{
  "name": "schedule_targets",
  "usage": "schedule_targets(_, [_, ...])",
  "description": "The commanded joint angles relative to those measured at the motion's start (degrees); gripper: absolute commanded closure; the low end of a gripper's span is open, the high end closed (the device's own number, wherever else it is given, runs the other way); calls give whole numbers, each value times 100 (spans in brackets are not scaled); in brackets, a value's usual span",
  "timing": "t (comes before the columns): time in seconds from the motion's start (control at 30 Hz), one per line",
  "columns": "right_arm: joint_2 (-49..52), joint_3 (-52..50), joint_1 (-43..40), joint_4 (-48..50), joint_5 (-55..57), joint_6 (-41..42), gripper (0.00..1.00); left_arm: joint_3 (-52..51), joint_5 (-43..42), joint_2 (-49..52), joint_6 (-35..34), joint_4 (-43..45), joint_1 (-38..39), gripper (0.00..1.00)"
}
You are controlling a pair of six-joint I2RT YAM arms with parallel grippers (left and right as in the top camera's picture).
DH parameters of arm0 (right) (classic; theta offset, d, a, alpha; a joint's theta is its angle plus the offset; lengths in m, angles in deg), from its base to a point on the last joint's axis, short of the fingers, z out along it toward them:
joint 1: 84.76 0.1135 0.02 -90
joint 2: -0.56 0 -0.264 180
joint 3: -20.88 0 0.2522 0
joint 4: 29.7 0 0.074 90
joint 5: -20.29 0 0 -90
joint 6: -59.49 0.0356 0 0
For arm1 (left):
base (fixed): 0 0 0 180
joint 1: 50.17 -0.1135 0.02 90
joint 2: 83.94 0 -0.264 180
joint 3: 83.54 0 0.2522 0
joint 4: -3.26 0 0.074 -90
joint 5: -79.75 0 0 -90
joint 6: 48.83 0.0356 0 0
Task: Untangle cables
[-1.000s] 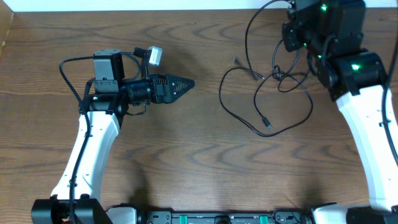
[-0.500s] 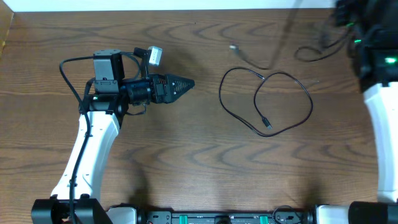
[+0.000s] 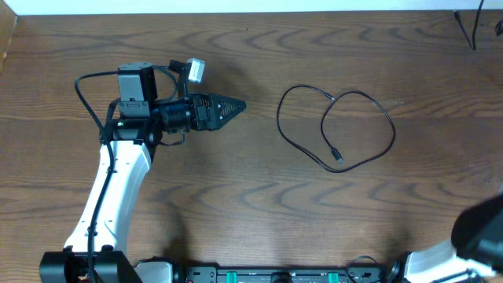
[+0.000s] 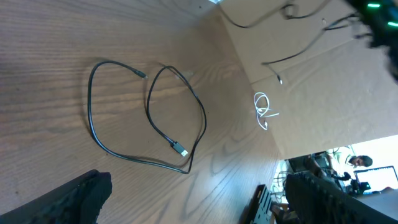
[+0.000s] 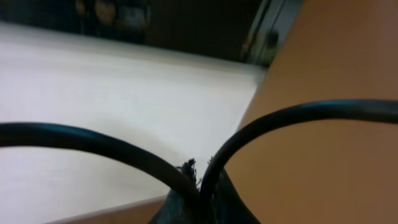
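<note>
Brown wood-grain desk [image 3: 236,204] below me. My left fingers [image 4: 81,199] are spread wide, holding nothing, over bare wood to the left of 1 looped black cable [image 3: 338,130]. That cable lies flat approx mid-desk, and its plug end [image 3: 338,159] rests inside the loop. My right fingers [image 5: 171,211] are pressed together, pinching a lifted black cable [image 5: 124,152]; 2 strands arc out from the pinch, 1 each way. 1 white cable [image 4: 264,112] lies coiled on the tan surface past the desk's edge, well apart from the looped one.
</note>
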Motion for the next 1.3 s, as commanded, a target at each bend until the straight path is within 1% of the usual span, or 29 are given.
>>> schedule_targets(0.0, [907, 671, -24, -28, 278, 39, 99, -37, -15, 11, 39, -13, -11, 5])
schedule_targets(0.1, [1587, 1510, -22, -192, 332, 48, 99, -37, -15, 11, 39, -13, -11, 5])
schedule_targets(0.27, [2621, 3211, -28, -446, 330, 232, 99, -37, -15, 11, 39, -13, -11, 5])
schedule_targets(0.4, [3069, 3989, -138, -433, 378, 166, 99, -37, -15, 11, 39, -13, -11, 5])
schedule_targets(0.47, [3163, 4072, -273, -334, 422, 59, 99, -37, -15, 11, 39, -13, -11, 5])
schedule_targets(0.57, [3316, 4072, -535, -289, 914, -374, 99, -37, -15, 11, 39, -13, -11, 5])
schedule_targets(0.63, [3445, 4070, -752, -470, 997, -378, 99, -37, -15, 11, 39, -13, -11, 5])
schedule_targets(0.7, [3595, 4068, -942, -807, 973, -273, 99, -37, -15, 11, 39, -13, -11, 5])
schedule_targets(0.87, [4264, 4068, -1290, -1932, 841, 334, 99, -37, -15, 11, 39, -13, -11, 5])
schedule_targets(0.97, [4741, 4068, -1292, -2535, 850, 361, 99, -37, -15, 11, 39, -13, -11, 5])
schedule_targets(1.07, [5066, 4068, -1228, -2920, 848, 420, 99, -37, -15, 11, 37, -13, -11, 5])
schedule_targets(1.17, [5167, 4068, -1185, -3084, 833, 802, 99, -37, -15, 11, 39, -13, -11, 5])
schedule_targets(1.27, [5156, 4079, -1178, -3128, 693, 1110, 90, -37, -15, 11, 39, -13, -11, 4])
